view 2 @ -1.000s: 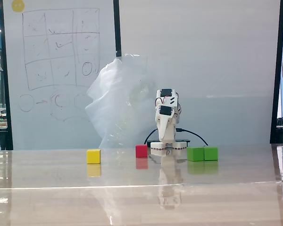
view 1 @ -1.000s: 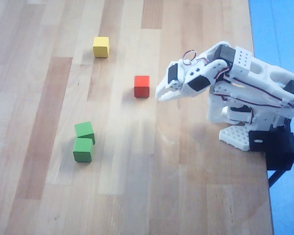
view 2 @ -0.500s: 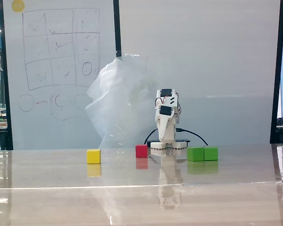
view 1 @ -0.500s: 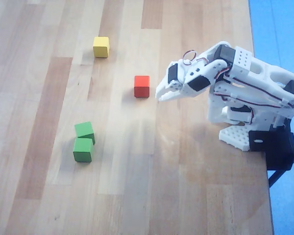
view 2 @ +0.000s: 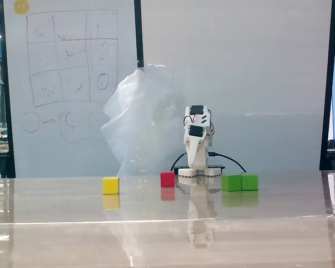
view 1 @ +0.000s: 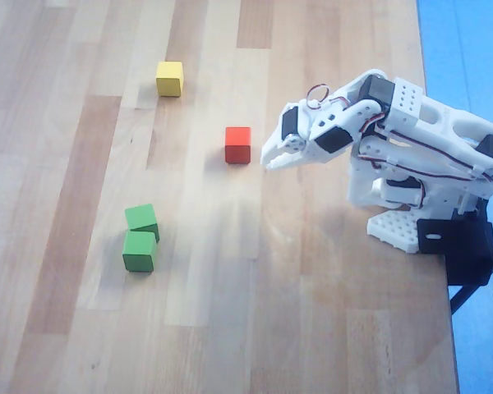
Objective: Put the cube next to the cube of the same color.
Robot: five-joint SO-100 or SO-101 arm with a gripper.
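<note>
1. Going by the fixed view from nearest to farthest, with the red cube [view 2: 167, 178] as my landmark: the bare bench [view 2: 167, 234] is taking up the whole foreground, and nothing is sitting in front of the cubes.
2. The two green ones are sitting to the right of the red cube in that view: the cube [view 2: 231, 182] and the cube of the same color [view 2: 249, 181] are touching side to side. In the overhead view they're lying below and left of the red cube [view 1: 237, 144], the cube [view 1: 139, 250] tucked against the cube of the same color [view 1: 141, 221], slightly twisted to each other.
3. The yellow cube [view 2: 110, 185] is resting off to the red cube's left in the fixed view, well apart.
4. The gripper [view 1: 269, 160] is hanging just right of the red cube in the overhead view, reaching out from its base, holding nothing. Its jaws are looking pressed together.
5. My read: the pairing is looking done already. Doing this last bit well means parking the arm without swinging its tip into the red cube.
6. Behind everything, a whiteboard [view 2: 70, 84] is showing a hand-drawn grid with scribbles and circles. I'm not making out any readable words or brands.
</note>
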